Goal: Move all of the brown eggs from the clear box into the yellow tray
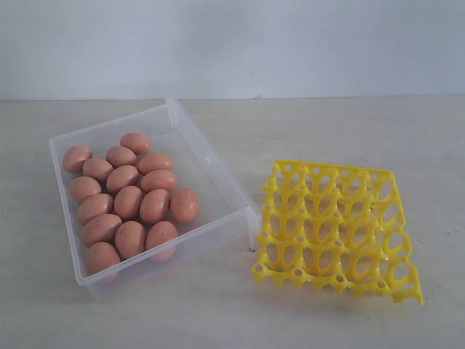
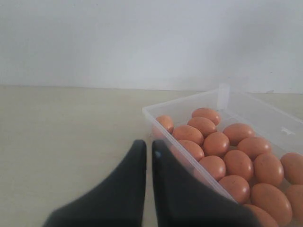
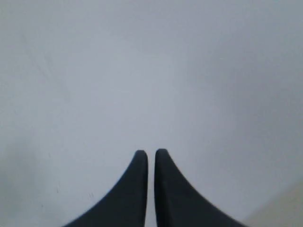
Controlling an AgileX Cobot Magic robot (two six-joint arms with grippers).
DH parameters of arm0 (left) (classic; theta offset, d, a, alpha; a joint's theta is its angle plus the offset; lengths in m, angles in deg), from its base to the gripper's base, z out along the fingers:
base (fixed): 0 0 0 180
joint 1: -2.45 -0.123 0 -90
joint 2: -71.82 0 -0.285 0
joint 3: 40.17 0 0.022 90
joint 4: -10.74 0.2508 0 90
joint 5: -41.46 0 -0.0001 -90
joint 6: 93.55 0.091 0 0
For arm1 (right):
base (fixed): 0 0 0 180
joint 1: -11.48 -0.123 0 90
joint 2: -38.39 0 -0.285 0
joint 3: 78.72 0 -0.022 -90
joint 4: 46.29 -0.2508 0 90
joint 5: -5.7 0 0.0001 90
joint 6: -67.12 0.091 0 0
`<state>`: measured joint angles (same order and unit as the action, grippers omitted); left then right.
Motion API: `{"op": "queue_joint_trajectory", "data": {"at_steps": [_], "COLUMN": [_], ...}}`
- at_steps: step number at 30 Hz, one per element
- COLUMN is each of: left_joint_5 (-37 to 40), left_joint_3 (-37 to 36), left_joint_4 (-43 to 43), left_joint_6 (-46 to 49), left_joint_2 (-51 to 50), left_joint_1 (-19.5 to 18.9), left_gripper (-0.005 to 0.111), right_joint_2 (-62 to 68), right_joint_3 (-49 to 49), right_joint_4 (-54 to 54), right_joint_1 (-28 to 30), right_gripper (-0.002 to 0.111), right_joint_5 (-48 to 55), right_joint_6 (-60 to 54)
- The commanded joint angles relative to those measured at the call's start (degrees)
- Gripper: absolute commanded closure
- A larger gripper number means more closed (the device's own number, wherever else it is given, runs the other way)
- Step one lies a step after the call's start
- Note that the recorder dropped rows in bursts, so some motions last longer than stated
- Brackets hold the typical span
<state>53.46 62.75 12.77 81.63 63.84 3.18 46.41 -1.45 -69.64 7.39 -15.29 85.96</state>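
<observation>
Several brown eggs (image 1: 129,202) lie packed together in the clear box (image 1: 218,171) on the left of the table. The yellow tray (image 1: 336,231) sits to its right with every cell empty. Neither arm shows in the exterior view. In the left wrist view my left gripper (image 2: 148,145) is shut with nothing between its black fingers, just outside the clear box (image 2: 184,158), whose brown eggs (image 2: 216,144) lie beyond the wall. In the right wrist view my right gripper (image 3: 151,154) is shut and empty, facing a plain pale wall; no egg, box or tray shows there.
The pale table (image 1: 218,313) stretches around both containers, and a white wall (image 1: 232,43) rises behind it. The box's near right corner almost touches the tray's left edge.
</observation>
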Motion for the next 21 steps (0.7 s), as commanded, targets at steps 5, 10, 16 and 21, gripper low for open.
{"op": "queue_joint_trajectory", "data": {"at_steps": [5, 10, 16, 21], "left_joint_5": [-0.18, -0.18, -0.18, -0.18], "left_joint_3": [-0.15, -0.15, -0.15, -0.15], "left_joint_4": [0.07, 0.07, 0.07, 0.07], "left_joint_6": [-0.1, -0.1, -0.1, -0.1], "left_joint_2": [0.2, 0.2, 0.2, 0.2], "left_joint_1": [-0.11, -0.11, -0.11, -0.11], "left_gripper": [0.103, 0.103, 0.103, 0.103], "right_joint_2": [10.56, 30.66, 58.97, 77.51], "right_joint_3": [-11.98, -31.75, -57.84, -73.45], "right_joint_4": [-7.17, 11.35, 17.97, -0.53], "right_joint_1": [0.17, 0.17, 0.07, 0.07], "right_gripper": [0.108, 0.108, 0.108, 0.108], "right_joint_5": [-16.24, 2.72, 44.08, 73.11], "right_joint_6": [-10.41, -16.58, -17.25, -36.39]}}
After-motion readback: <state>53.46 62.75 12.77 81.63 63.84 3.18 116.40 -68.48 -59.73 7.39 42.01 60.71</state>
